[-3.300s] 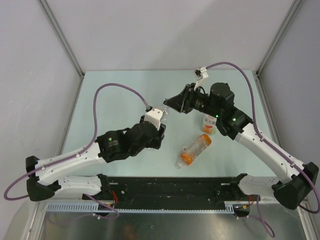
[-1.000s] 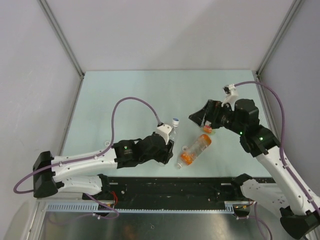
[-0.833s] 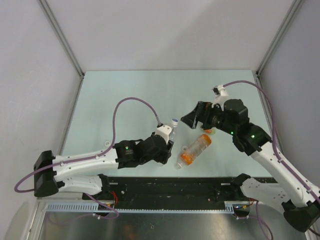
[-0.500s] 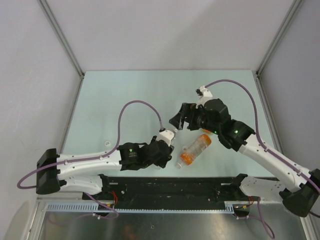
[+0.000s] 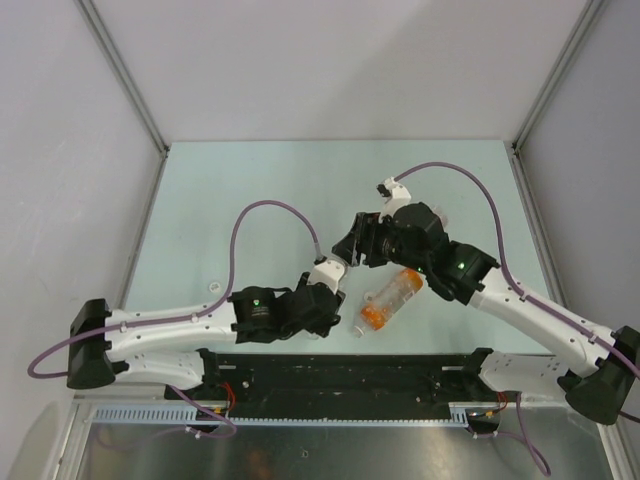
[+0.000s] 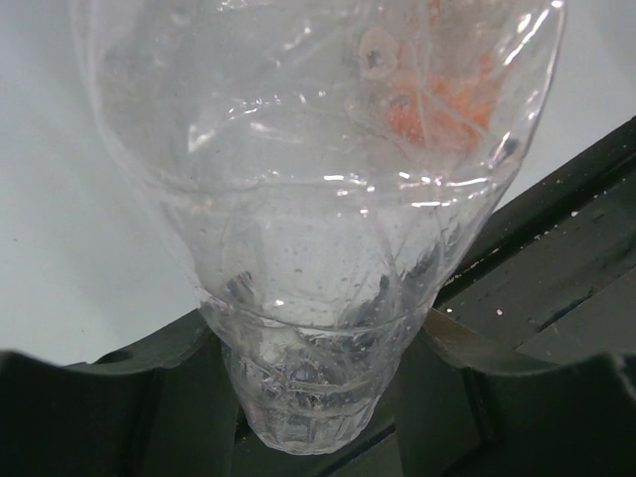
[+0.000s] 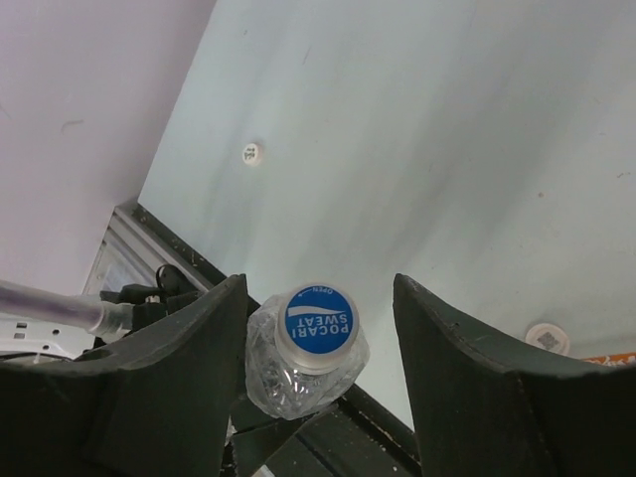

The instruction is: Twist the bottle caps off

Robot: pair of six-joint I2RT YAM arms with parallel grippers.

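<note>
Bottle cap (image 7: 316,318), blue-topped, sits within spread right gripper (image 7: 318,298); left gripper (image 6: 318,397) pinches clear bottle (image 6: 318,199).

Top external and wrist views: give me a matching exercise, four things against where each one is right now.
1 clear bottle
2 orange bottle
3 blue-topped cap
4 loose white cap

A lying on its side on the table
B gripped by the left tool
C alone on the table, off any bottle
D inside the open right tool

Pairs: 1-B, 2-A, 3-D, 4-C.
</note>
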